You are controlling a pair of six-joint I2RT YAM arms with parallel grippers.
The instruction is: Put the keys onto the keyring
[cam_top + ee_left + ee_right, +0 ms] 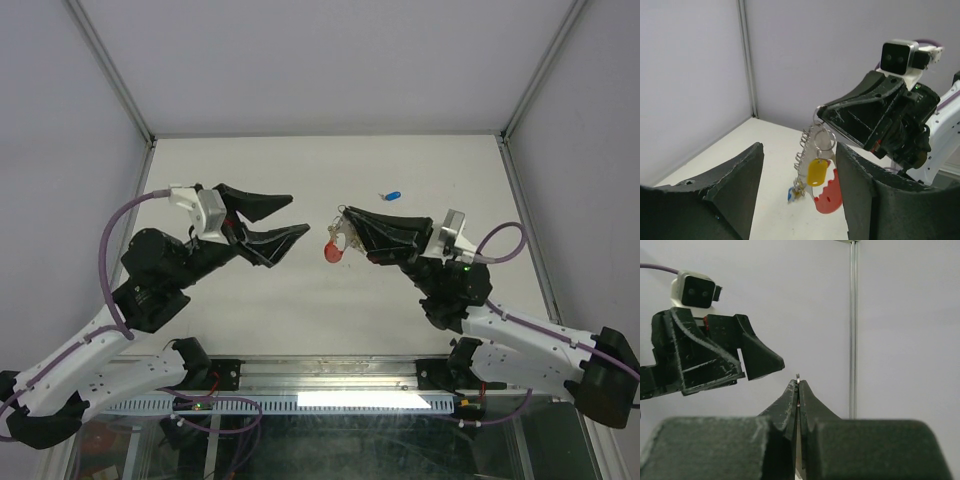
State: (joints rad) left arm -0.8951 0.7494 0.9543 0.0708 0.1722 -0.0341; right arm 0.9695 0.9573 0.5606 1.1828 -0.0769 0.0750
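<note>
With the right fingers pinching only the keyring's edge, red key and yellow key dangling over the table, a nudge from the spread, empty left fingers could twist it loose, leaving the blue key unthreaded.

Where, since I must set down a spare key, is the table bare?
Bare: the far table left of the blue key, and its near middle strip. Crowded: between the left gripper and right gripper, where the keyring and red key hang.
</note>
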